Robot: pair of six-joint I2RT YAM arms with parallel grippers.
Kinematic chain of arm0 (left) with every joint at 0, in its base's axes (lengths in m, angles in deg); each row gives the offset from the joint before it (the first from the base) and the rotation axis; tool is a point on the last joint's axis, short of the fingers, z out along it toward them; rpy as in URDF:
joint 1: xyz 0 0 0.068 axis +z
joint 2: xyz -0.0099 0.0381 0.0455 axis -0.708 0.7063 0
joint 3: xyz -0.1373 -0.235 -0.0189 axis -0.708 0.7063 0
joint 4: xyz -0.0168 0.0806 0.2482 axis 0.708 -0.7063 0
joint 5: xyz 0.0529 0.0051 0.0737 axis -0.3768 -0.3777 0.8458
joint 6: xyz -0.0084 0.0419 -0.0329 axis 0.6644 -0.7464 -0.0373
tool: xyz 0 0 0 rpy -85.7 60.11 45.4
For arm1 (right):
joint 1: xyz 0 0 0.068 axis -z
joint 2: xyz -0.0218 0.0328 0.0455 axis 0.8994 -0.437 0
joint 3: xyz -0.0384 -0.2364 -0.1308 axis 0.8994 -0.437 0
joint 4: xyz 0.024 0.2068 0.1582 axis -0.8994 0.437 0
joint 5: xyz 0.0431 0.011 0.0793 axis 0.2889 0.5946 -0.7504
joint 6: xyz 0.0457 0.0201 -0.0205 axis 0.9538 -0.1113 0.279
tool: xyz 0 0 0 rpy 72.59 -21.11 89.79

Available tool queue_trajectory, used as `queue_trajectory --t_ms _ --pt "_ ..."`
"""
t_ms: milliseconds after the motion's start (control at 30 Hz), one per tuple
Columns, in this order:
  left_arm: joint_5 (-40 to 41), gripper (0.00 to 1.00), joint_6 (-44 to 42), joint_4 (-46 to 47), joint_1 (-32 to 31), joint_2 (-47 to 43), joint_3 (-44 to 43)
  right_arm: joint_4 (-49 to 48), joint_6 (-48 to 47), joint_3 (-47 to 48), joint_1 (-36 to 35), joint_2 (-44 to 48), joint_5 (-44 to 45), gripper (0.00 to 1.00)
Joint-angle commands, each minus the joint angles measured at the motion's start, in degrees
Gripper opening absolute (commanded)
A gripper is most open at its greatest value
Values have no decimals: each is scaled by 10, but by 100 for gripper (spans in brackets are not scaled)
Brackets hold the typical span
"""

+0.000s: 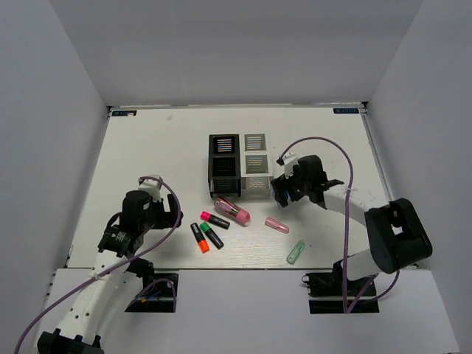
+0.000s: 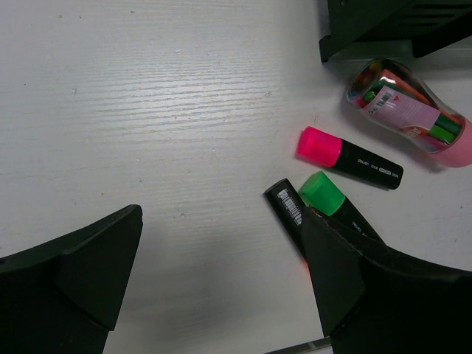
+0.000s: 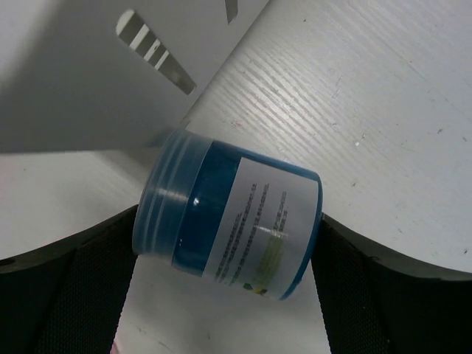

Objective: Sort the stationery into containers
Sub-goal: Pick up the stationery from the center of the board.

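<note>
Farthest from the block of four bins (image 1: 237, 167), on its near side and out to the right, the pale-green tube (image 1: 296, 252) lies flat on the table (image 1: 147, 147), well apart from everything else. Closer to the block, off its near left corner, the orange-ended highlighter (image 1: 200, 237) and the green-ended highlighter (image 1: 212, 234) lie just beside each other, and the pink-ended highlighter (image 1: 214, 220) lies a little nearer the block. The left gripper (image 1: 171, 215) hovers to the left of these three, well short of the block, its fingers (image 2: 74, 287) spread wide with only bare table between them. The small pink piece (image 1: 277, 225) lies alone in front of the block's near right corner. The pink capsule case (image 1: 232, 212), clear-sided with coloured things inside, lies on its side just in front of the block's near black bin; whether it touches the bin cannot be told. The right gripper (image 1: 281, 193) sits just beside the near white bin on the block's right side, its fingers (image 3: 66, 295) closed onto the blue-white roll (image 3: 228, 221), a blue tub with a white label held crosswise, close to that bin's slotted wall; whether the roll is off the table cannot be told. The block stands upright, two black bins on its left, two white on its right
</note>
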Motion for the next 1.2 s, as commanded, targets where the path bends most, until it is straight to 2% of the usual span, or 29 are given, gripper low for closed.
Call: queue_trajectory --t_ms 0,67,100,133,167,200,233,333,400,433,467,500,533,567,600,633,667,700,733,767,800,833,933,1033,1100,1133,1167 --pt "-5 99 -6 -6 2 0 -21 -67 14 16 -25 -13 75 91" --pt "-3 99 -4 -7 0 -1 -21 -88 13 10 -33 -19 95 83" --pt "-5 99 -5 -8 2 -1 -21 -91 14 9 -36 -21 116 76" --pt "-5 99 -6 -7 2 -3 -21 -94 14 7 -40 -22 130 50" --pt "-4 99 -5 -9 2 -3 -20 -100 14 0 -41 -19 134 28" --pt "-5 99 -6 -6 1 -4 -20 -101 16 -6 -44 -12 141 11" --pt "-5 99 -5 -7 2 -5 -19 -99 15 -10 -45 -8 158 0" --pt "-12 97 -6 -4 2 -7 -20 -51 13 -15 -43 28 162 0" --pt "-34 89 -8 4 2 -9 -16 -14 0 -28 -41 77 165 0" --pt "-41 84 -9 7 2 -10 -17 0 0 -27 -40 89 146 0" --pt "-67 70 -9 13 2 -12 -16 50 -3 -23 -40 133 139 0" --pt "-76 63 -7 17 2 -14 -14 79 -6 -12 -40 145 128 0" --pt "-82 53 2 27 2 -16 -9 167 -12 6 -38 156 51 0" --pt "-104 44 6 42 2 -19 -9 198 -35 15 -38 182 18 0" --pt "-127 36 19 48 2 -19 -8 231 -71 41 -38 205 -72 0" --pt "-141 36 40 68 2 -12 -14 336 -94 63 -38 224 -183 0" --pt "-192 39 51 72 0 -8 -20 370 -169 82 -38 234 -239 0" --pt "-209 62 93 77 -2 10 -32 400 -237 87 -40 242 -324 0" --pt "-225 72 110 84 -2 29 -48 443 -287 100 -40 266 -390 0" --pt "-287 78 126 102 -3 38 -54 455 -304 114 -43 263 -416 0" --pt "-305 87 161 112 -12 60 -63 485 -325 128 -40 255 -469 0" --pt "-317 99 200 139 -18 79 -69 506 -418 137 -41 226 -511 0" --pt "-340 100 263 187 -59 128 -88 492 -484 178 -48 197 -562 0" --pt "-309 100 297 199 -124 169 -120 524 -576 218 -62 163 -584 0" --pt "-296 100 310 228 -156 200 -137 482 -561 216 -76 158 -561 0" --pt "-286 100 329 237 -179 205 -142 453 -507 206 -83 165 -534 0" --pt "-281 100 331 254 -191 220 -146 358 -472 196 -86 169 -509 0"
